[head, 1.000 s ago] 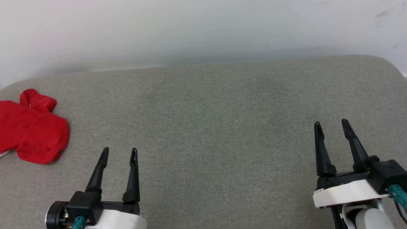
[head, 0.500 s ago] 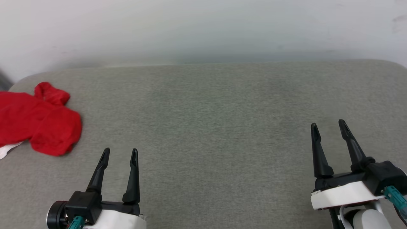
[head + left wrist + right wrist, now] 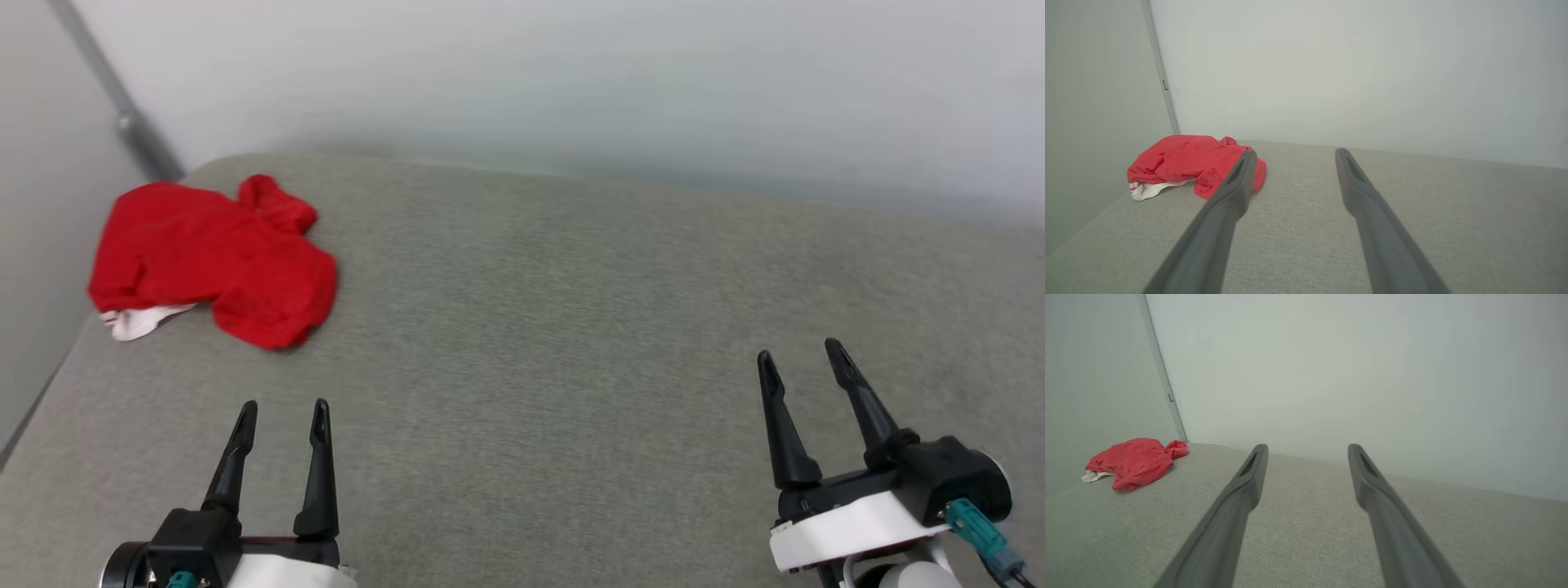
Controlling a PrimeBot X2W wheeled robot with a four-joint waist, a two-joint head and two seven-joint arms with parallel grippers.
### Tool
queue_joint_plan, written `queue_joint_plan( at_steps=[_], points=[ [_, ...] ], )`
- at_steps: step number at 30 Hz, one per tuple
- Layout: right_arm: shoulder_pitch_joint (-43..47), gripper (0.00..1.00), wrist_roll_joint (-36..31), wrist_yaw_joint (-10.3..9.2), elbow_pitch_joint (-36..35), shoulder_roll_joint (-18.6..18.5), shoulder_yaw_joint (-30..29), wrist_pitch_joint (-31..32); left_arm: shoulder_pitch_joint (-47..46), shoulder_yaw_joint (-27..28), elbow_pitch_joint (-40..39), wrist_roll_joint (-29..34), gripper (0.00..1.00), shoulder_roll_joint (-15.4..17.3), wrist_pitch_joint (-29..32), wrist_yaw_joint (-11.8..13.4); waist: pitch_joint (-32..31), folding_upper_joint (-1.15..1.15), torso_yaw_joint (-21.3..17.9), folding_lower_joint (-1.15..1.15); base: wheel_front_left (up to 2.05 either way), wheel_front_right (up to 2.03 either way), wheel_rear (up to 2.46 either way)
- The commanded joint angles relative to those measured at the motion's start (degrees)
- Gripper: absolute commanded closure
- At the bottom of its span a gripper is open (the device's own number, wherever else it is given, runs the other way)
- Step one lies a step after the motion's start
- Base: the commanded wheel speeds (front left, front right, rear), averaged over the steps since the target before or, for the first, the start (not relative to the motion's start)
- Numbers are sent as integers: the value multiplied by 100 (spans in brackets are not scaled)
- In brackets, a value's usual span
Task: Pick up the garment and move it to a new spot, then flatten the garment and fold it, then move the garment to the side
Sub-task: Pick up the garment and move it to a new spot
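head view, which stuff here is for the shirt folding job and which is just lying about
For the job: shirt, crumpled at the far left; left jaws and right jaws, both open and empty.
Just there: grey surface; wall; corner strip.

Looks along the left end effector (image 3: pixel 1295 152), dark fingers (image 3: pixel 1224 204) spread wide with nothing between them, above a grey fabric worktop (image 3: pixel 1412 212). Finds the red garment (image 3: pixel 1184 159) crumpled at the worktop's far left by the corner of the pale walls (image 3: pixel 1331 73), white cloth poking out beneath it, its right part partly hidden behind the left finger.
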Motion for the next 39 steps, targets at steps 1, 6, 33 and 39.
queue_joint_plan(
  at_steps=[1, 6, 33, 39],
  points=[
    [51, 0, 34, -2, 10, -5, 38, -12, 102, 34, -20, 19, 0, -7, -16, -14, -137, 0, 309, 0, 0, 0, 0],
    [154, 0, 121, -2, 44, -3, 151, -12, 199, 122, -45, 52, 0, -7, -16, -53, -265, 0, 714, 0, 0, 0, 0],
    [210, 0, 246, -2, 86, -3, 312, -12, 407, 347, -346, 49, 0, -8, -16, -116, -420, 0, 1411, 0, 0, 0, 0],
    [66, 0, 1, -2, -62, -5, 202, -12, 83, 293, -365, -157, 0, -10, -16, -186, 43, 0, 1301, 0, 0, 0, 0]
  ],
)
